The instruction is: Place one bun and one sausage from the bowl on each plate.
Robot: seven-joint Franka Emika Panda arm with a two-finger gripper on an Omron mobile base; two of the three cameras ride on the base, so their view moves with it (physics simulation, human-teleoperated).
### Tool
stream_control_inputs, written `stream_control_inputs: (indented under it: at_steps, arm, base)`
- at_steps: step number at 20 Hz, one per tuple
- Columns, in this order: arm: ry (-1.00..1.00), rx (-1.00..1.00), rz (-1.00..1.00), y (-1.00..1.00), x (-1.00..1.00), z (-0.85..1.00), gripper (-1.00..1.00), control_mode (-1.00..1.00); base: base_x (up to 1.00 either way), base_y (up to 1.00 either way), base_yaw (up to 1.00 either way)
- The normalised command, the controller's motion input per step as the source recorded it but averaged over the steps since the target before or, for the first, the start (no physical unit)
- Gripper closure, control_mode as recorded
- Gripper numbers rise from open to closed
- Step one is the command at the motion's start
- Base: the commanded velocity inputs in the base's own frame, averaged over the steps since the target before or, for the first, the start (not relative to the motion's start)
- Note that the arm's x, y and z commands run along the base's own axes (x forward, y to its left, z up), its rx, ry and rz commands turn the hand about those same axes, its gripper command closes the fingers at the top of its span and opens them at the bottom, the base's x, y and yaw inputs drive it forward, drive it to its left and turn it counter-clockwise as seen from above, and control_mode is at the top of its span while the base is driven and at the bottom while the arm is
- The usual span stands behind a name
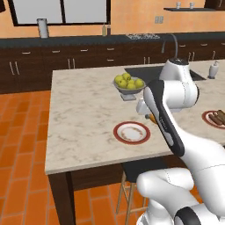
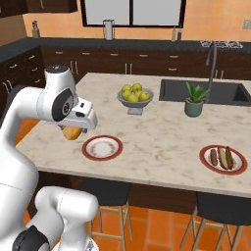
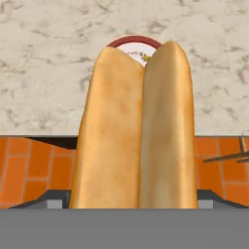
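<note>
Filling the hand view from bottom to top, the bun [image 3: 138, 131] is sitting lengthwise between the fingers, which are spread wide and clamped on its sides; the tips themselves are hidden behind it. Judging from the right base view, where the bun [image 2: 72, 132] is showing as an orange lump under the white hand, it is being carried in the air just off the near left edge of the worktop [image 2: 162, 132], not resting on anything. That grip along the bun's length is probably keeping it level and steady for a flat set-down.

Just beyond its far end, the rim of the empty red-rimmed plate [image 3: 134, 44] is peeking out, so the hand is looking towards that plate [image 2: 102, 147] as the likely target. Further right on the worktop, the second plate [image 2: 223, 159] is already holding a bun and sausages, well apart from the first.

Behind the empty plate, the footed bowl of yellow fruit [image 2: 135, 99] is standing untouched, with a small potted plant [image 2: 194, 100] near the sink.

As for the arm, it is bending sharply: its upper link is rising from the base, the elbow is folding over, and the wrist is pointing the hand [image 2: 81, 117] down and forward beside the empty plate [image 1: 131, 132].
</note>
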Motion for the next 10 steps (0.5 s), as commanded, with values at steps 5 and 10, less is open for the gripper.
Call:
stream_control_inputs:
  at_steps: [5,10]
  arm:
    - [0.0,0.0,-0.01,0.0,0.12,-0.05,1.0,-1.0]
    - [0.07,0.0,-0.03,-0.03,0.75,-0.61,1.0,-1.0]
  base:
    - [0.47,0.07,0.0]
    - [0.0,0.0,0.0]
